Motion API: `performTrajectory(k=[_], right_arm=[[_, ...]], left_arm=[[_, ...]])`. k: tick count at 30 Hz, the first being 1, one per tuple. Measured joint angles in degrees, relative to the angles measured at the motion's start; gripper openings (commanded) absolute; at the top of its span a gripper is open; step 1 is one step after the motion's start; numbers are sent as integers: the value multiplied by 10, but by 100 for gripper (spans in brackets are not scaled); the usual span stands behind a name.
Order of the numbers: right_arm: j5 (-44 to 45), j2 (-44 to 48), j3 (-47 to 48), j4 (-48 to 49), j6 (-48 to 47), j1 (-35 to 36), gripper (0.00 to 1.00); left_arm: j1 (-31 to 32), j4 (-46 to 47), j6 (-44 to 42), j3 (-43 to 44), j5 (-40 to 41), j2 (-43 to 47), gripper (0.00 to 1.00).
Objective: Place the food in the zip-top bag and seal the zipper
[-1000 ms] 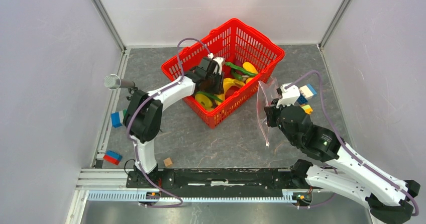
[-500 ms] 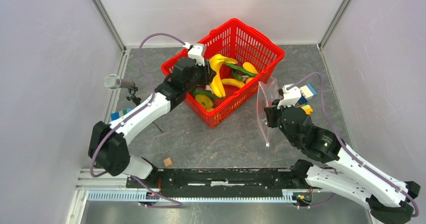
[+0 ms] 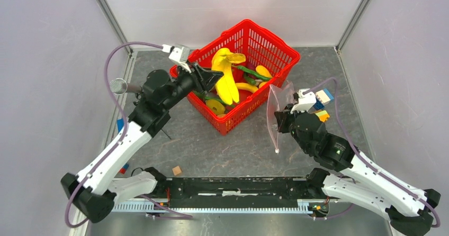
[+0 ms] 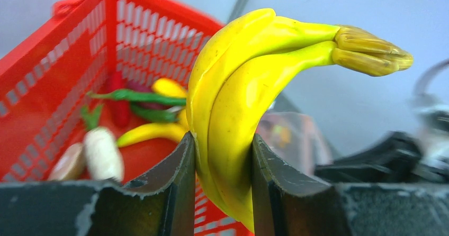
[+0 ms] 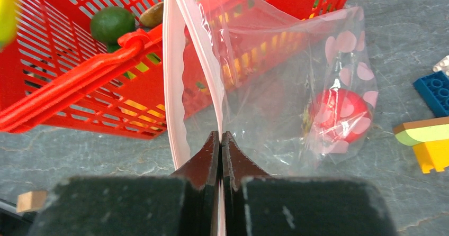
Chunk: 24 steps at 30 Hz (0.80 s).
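Note:
My left gripper [image 3: 210, 79] is shut on a yellow banana bunch [image 3: 226, 80], holding it in the air over the red basket [image 3: 276, 48]. In the left wrist view the bananas [image 4: 241, 88] stand upright between the fingers, stems to the upper right. More food [image 4: 100, 152] lies in the basket. My right gripper [image 5: 221, 136] is shut on the mouth edge of the zip-top bag [image 5: 275, 82], which hangs beside the basket's near right wall. Its pale zipper [image 5: 173, 82] gapes open. A red fruit [image 5: 337, 115] sits inside the bag [image 3: 277, 107].
Coloured building bricks [image 3: 323, 97] lie just right of the bag and show again in the right wrist view [image 5: 435, 91]. A small wooden cube [image 3: 177, 170] sits near the front rail. A grey microphone-like stub [image 3: 119, 85] sticks out at the left wall.
The left arm has lifted the banana bunch out of the basket. The right gripper has kept its hold on the bag, which shifted slightly left.

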<state>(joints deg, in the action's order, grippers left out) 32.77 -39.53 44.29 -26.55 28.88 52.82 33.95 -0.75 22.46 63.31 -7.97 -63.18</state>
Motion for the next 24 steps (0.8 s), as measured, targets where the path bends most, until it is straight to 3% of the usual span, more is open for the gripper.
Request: performTrajectory(k=[4,8,14,19,24], right_arm=[[0,0,-1,34,23,0,0],[0,-15,4,54,40,0,0],[-9,-34,23,64,49,0,0],[-24,-17,27,68,59,0,0],[-36,-3,31,68,69,0,0]], left_arm=[[22,40,51,-26,-48,65,4],[88,72,78,-59,-59,87,4],[194,148,81,-109,-39,62,5],[228,248,70,-137,-9,17,5],[250,288,40,-137,40,-16,5]])
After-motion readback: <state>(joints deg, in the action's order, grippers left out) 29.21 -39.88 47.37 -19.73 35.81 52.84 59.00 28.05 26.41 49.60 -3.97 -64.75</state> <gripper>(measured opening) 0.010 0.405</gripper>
